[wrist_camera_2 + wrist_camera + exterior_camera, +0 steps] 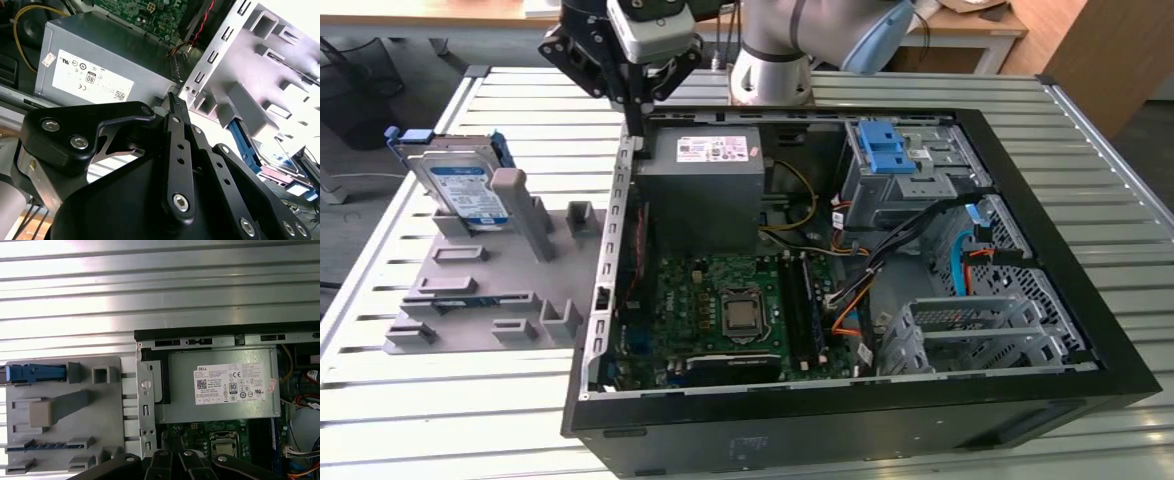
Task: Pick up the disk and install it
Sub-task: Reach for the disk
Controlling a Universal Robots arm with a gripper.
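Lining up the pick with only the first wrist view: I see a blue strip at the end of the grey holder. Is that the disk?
Observer: Yes. In the exterior view the disk stands on edge in the grey holder, with its labelled face showing.
Operator: Is the gripper above it?
Observer: No. The gripper hangs over the case wall beside the power supply, to the exterior view's right of the disk.
Operator: Is it holding anything?
Observer: Nothing. It is shut and empty.
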